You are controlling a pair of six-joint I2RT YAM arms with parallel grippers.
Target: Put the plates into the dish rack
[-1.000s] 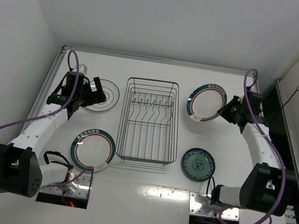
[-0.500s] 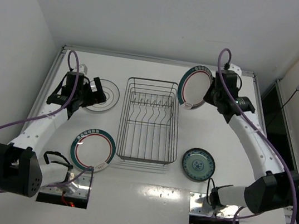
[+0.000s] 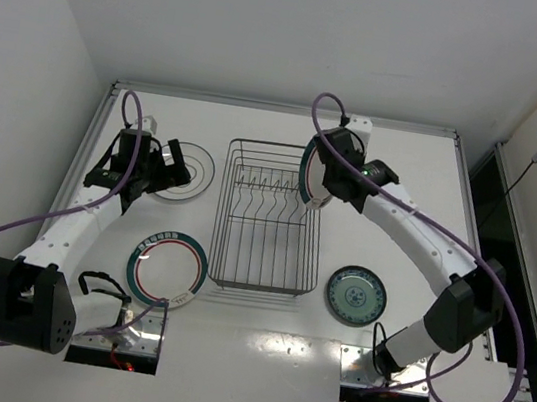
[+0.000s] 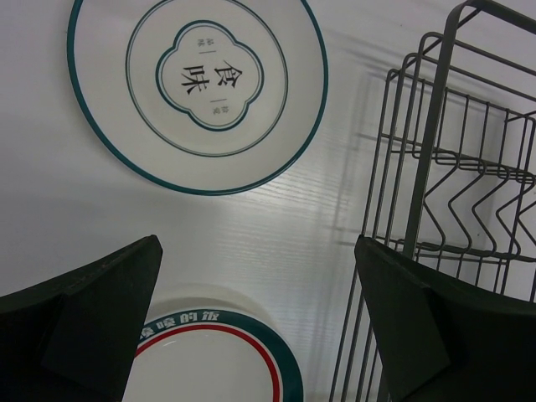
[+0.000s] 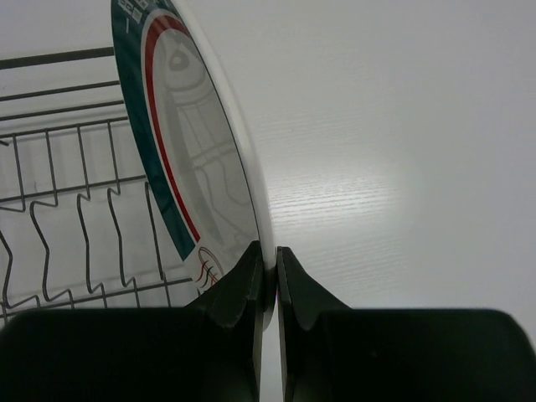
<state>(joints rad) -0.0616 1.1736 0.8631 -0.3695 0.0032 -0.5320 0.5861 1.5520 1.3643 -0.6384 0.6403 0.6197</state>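
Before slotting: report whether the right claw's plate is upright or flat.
Upright: the green-rimmed plate is held on edge, rim pinched by the right claw.

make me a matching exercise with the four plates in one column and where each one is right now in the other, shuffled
Plates
1. white plate with dark rings
2. small teal plate
3. upright green-rimmed plate
4. flat green-rimmed plate

Places
A. table, right of the dish rack
B. pinched in the right hand, at the rack's far right corner
C. table, left of the rack, near end
D. table, left of the rack, far end, by the open left hand

Pairs: 1-D, 2-A, 3-B, 4-C
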